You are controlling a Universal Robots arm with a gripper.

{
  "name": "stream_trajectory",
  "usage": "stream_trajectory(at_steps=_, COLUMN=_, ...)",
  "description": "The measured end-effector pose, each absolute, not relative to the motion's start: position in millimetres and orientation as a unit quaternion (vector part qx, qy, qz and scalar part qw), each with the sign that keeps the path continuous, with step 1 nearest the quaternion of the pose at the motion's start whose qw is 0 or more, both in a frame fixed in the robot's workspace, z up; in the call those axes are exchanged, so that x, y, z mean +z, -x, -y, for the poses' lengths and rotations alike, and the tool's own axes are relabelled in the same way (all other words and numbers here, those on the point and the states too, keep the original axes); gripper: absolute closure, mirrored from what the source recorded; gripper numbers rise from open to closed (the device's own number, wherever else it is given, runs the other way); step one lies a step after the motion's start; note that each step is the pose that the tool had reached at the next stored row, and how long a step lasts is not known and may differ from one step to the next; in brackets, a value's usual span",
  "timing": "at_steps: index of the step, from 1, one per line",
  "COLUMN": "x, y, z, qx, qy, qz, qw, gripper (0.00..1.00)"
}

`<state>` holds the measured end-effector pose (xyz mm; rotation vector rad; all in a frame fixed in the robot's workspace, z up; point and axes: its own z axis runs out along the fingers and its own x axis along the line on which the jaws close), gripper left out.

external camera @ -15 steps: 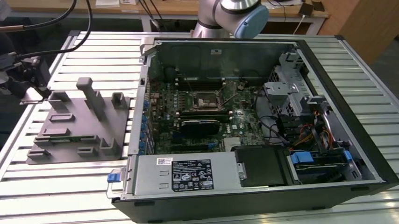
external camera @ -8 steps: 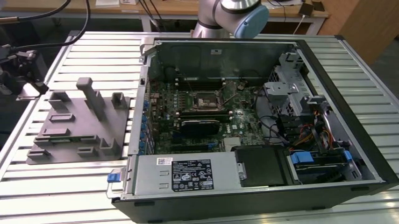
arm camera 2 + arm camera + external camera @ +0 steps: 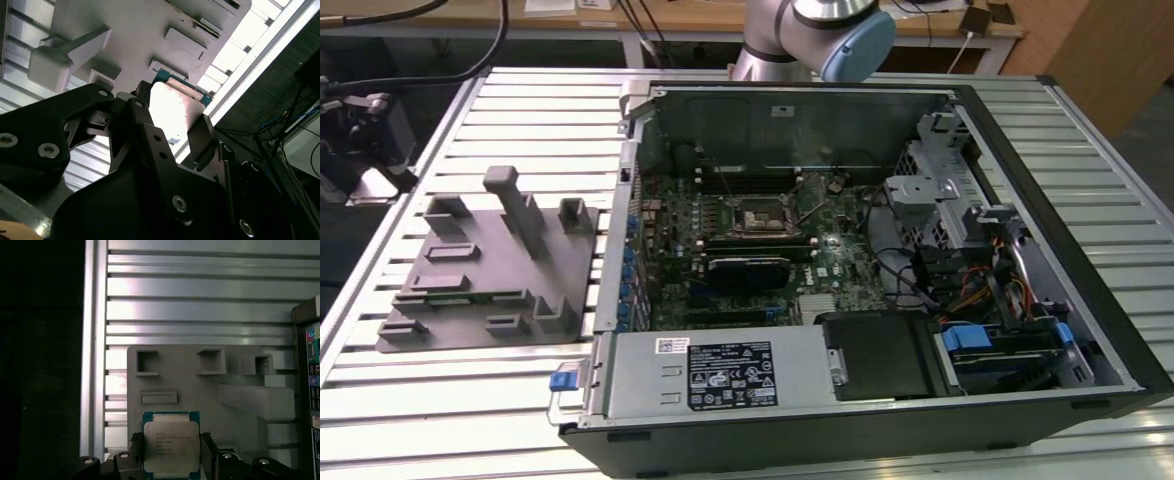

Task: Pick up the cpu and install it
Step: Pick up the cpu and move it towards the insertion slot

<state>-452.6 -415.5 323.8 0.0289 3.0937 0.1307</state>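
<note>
Spanning the whole scene, the ribbed metal bench [image 3: 454,420] carries everything else. Its biggest load is the open computer case [image 3: 854,440], lying on its side with its walls standing up around the parts inside. The robot arm [image 3: 814,35] rises at the far edge of the bench, behind the case. On the exterior view's left, well apart from the arm and just beside the case wall, lies the grey tray [image 3: 494,270], with moulded pockets and upright posts.

Inside the case, the silver power supply [image 3: 720,372] fills the near corner, and the green motherboard [image 3: 720,215] lies beyond it. A metal drive cage [image 3: 947,190] with loose cables crowds the exterior view's right. On the board, a black finned block [image 3: 750,270] sits just beside the black socket frame [image 3: 761,213], on its near side.

In both wrist views the jaws are pinching the cpu [image 3: 171,445] by two opposite edges, metal top facing the first wrist camera. It hangs over the grey tray [image 3: 200,390], near the shallow pockets. In the second wrist view the cpu [image 3: 172,112] shows between the black fingers [image 3: 200,137] with the tray [image 3: 140,30] beyond it; whether it touches the tray cannot be told. A small blue latch [image 3: 563,379] sticks out at the case's near corner.
</note>
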Motion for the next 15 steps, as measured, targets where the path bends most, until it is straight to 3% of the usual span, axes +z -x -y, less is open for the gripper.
stream_trajectory(at_steps=15, x=351, y=453, z=415, qx=0.042, qy=-0.009, qz=-0.999, qw=0.028, gripper=0.46)
